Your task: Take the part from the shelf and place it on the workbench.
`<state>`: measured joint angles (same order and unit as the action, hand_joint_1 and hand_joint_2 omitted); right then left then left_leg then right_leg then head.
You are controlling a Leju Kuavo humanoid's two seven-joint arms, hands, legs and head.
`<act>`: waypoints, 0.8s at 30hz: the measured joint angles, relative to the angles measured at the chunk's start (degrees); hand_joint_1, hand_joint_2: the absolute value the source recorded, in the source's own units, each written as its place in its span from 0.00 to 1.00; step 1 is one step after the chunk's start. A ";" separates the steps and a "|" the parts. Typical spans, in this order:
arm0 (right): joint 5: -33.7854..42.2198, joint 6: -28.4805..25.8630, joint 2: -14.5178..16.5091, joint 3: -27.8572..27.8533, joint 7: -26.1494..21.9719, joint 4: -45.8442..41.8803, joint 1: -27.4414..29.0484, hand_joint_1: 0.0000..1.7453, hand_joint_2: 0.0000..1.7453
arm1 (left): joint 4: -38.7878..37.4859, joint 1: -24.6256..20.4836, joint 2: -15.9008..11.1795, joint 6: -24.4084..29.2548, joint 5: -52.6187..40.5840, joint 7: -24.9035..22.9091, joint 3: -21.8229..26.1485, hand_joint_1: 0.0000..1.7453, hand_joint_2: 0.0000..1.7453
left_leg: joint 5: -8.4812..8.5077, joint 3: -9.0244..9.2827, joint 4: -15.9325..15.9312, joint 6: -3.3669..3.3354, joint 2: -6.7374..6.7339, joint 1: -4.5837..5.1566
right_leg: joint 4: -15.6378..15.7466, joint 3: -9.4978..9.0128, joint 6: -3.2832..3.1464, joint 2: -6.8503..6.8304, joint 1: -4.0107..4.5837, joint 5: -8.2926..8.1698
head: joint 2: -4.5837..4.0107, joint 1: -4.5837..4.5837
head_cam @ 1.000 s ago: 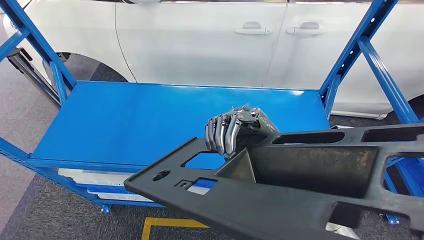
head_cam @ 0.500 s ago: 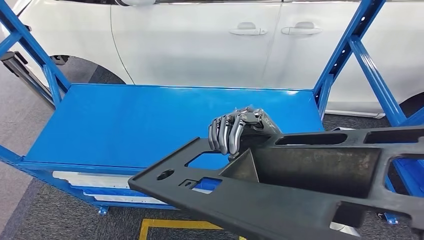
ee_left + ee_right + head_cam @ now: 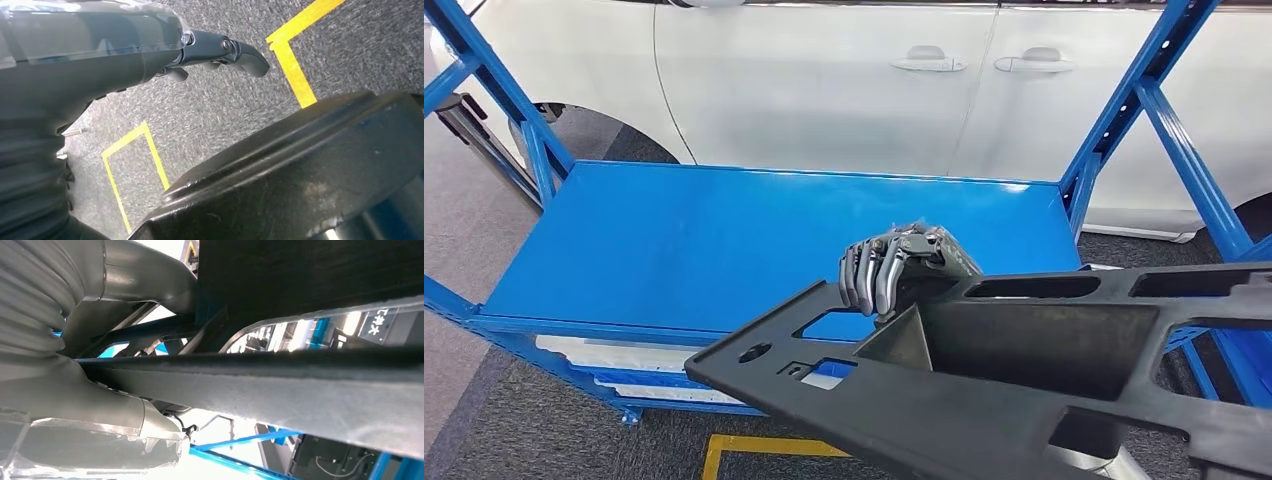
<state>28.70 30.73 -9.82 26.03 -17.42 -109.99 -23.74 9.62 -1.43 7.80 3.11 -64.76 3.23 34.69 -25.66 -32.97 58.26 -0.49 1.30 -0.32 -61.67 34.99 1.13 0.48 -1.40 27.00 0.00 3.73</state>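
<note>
A large black plastic part (image 3: 1024,350) with several cut-outs and a deep middle well hangs in front of me, above the front edge of the blue shelf (image 3: 704,240). My right hand (image 3: 894,268) grips it, with the fingers curled over the part's far edge. In the right wrist view the same hand (image 3: 75,390) clamps the part's dark rim (image 3: 300,390) from both sides. My left hand (image 3: 100,55) hangs over the grey floor, its fingers (image 3: 240,50) stretched out and holding nothing.
The shelf's blue deck is bare, with slanted blue posts (image 3: 1169,110) at both ends. A white car (image 3: 844,80) stands right behind it. Yellow tape (image 3: 754,447) marks the grey carpet below, also seen near the left hand as yellow tape (image 3: 292,65).
The whole picture swayed slightly, so the camera moved. The part stays in my right hand, and its right end now sits a little lower in the picture.
</note>
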 joint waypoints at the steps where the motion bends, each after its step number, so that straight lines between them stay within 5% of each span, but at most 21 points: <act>1: -0.21 -0.03 -0.05 0.06 -0.14 -0.08 0.22 0.75 1.00 | 0.00 0.00 -0.03 -0.03 0.01 0.00 0.00 0.00 1.00 | -0.17 -0.11 0.29 0.32 0.08 0.08 | 1.52 -0.68 -0.35 0.13 0.06 -0.28 | 0.00 0.01; 6: -0.94 -0.07 -0.20 0.20 -0.70 -0.40 0.97 0.75 1.00 | 0.00 -0.02 -0.20 -0.21 0.10 0.00 0.00 0.00 1.00 | -1.84 -1.11 2.51 1.76 -0.05 0.06 | 2.06 -0.69 -2.27 0.17 0.08 -0.48 | 0.00 0.01; 9: -1.15 -0.07 -0.22 0.23 -1.01 -0.56 1.41 0.75 1.00 | 0.00 -0.22 -0.21 -0.25 0.14 0.01 0.00 0.00 1.00 | -7.17 -6.10 13.43 2.32 -0.21 0.03 | 2.11 -0.70 -2.74 -0.07 0.24 -0.47 | 0.00 0.01; 11: -1.21 -0.07 -0.23 0.25 -1.13 -0.56 1.85 0.75 1.00 | 0.00 -0.36 -0.21 -0.28 0.15 0.02 0.00 0.00 1.00 | -7.80 -7.90 17.29 2.19 -0.22 0.11 | 2.09 -0.78 -2.85 -0.16 0.46 -0.42 | 0.00 0.01; 12: -1.21 -0.07 -0.23 0.26 -1.20 -0.56 1.97 0.75 1.00 | 0.00 -0.37 -0.21 -0.31 0.15 -0.01 0.00 0.00 1.00 | -6.49 -7.18 15.84 1.95 -0.22 0.16 | 2.09 -0.89 -2.88 -0.14 0.58 -0.39 | 0.00 0.01; 14: -1.20 -0.07 -0.23 0.27 -1.33 -0.62 2.03 0.75 1.00 | 0.00 -0.22 -0.23 -0.35 0.15 -0.09 0.00 0.00 1.00 | -2.54 -3.30 7.86 1.08 -0.29 0.34 | 2.11 -1.15 -2.90 -0.04 0.76 -0.33 | 0.00 0.01; 16: -1.17 -0.07 -0.23 0.27 -1.42 -0.69 2.07 0.75 1.00 | 0.00 -0.05 -0.25 -0.36 0.15 -0.19 0.00 0.00 1.00 | -0.55 -0.32 1.56 0.31 -0.41 0.67 | 2.13 -1.10 -2.63 0.07 0.95 -0.35 | 0.00 0.01; 20: -1.14 -0.07 -0.23 0.28 -1.52 -0.77 2.25 0.75 1.00 | 0.00 0.00 -0.13 -0.38 0.13 -0.22 0.00 0.00 1.00 | 0.16 0.17 -0.41 -0.39 -0.28 0.59 | 2.30 -0.92 -1.38 0.07 1.12 -0.40 | 0.00 0.01; 22: -1.21 -0.10 -0.23 0.29 -1.59 -0.85 2.25 0.75 1.00 | 0.00 0.02 -0.02 -0.39 0.13 -0.22 0.00 0.00 1.00 | 0.79 0.42 -1.29 -0.83 -0.45 0.19 | -0.77 0.32 -0.90 0.00 1.16 1.88 | 0.00 0.00; 24: -1.36 -0.15 -0.25 0.29 -1.61 -0.87 2.49 0.75 1.00 | 0.00 0.04 -0.01 -0.42 0.14 -0.21 0.00 0.00 1.00 | 1.01 0.18 -1.33 -1.09 -0.57 0.19 | -8.00 3.59 -0.53 -0.09 0.92 5.80 | 0.00 0.00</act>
<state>27.34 30.58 -10.07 26.32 -19.03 -110.86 -21.25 9.62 -1.39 7.79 2.69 -64.62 3.03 34.69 -24.65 -32.79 56.92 -1.58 0.73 -0.13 -69.67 38.58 0.60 0.39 -0.48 32.80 0.00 3.73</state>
